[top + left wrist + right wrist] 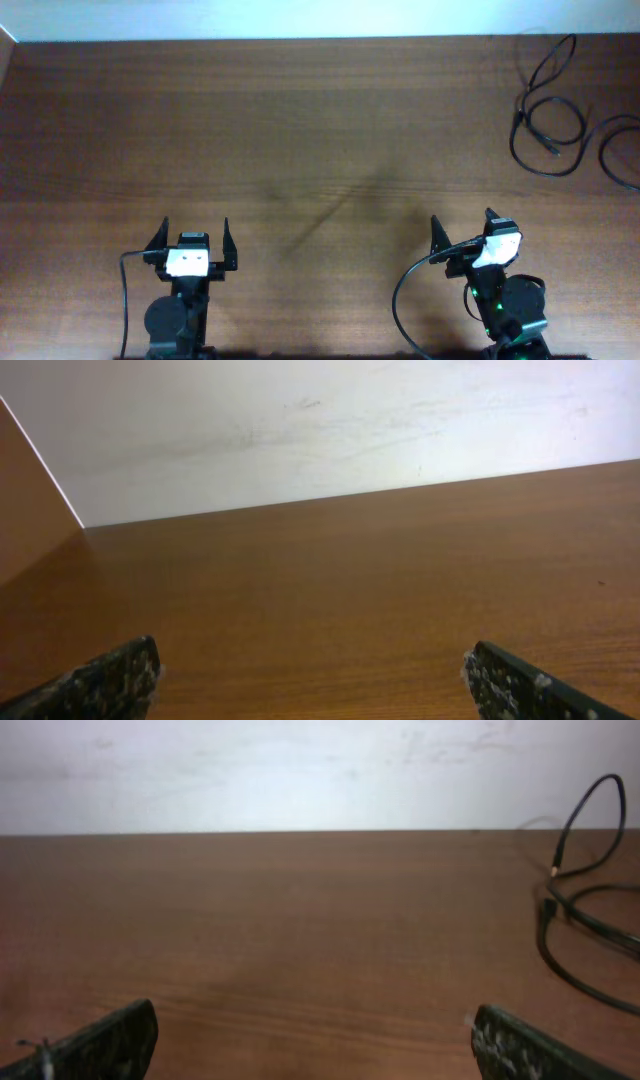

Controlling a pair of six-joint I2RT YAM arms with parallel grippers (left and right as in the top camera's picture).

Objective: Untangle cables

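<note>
The cables (516, 118) are thin black cords lying in loose overlapping loops on the wooden table at the far right. A second loop (603, 152) runs off the right edge. They also show in the right wrist view (548, 908), far ahead on the right, with small plug ends. My left gripper (192, 243) is open and empty near the front edge on the left; its wrist view (312, 672) shows only bare table. My right gripper (462, 230) is open and empty near the front edge on the right, well short of the cables; its fingertips (312, 1038) frame bare wood.
The brown wooden table (300, 130) meets a white wall at the back. Thicker black wires (400, 290) curve from the arm bases at the front edge. A faint shadow streak crosses the table's middle.
</note>
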